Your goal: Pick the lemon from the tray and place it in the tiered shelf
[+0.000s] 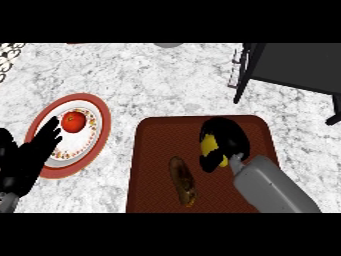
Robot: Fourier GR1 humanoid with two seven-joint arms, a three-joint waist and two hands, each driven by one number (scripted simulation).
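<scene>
Your right hand (223, 142) sits curled round the lemon (210, 145) over the dark red tray (154, 165); a brown pastry (182, 181) lies at the lemon's seven o'clock. Your left hand (24, 159) rests with fingers relaxed at nine o'clock, overlapping a red-rimmed plate (99, 131) bearing a tomato (73, 121); the black tiered shelf (291, 67) stands at one o'clock.

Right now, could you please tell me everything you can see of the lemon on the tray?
Only a small patch of the lemon shows: bright yellow and smooth-looking, the rest hidden by the right hand, whose black fingers curl round it. It sits over the upper right part of the dark red tray, to the right of the brown pastry. Whether it rests on the tray or is lifted off it cannot be told.
</scene>
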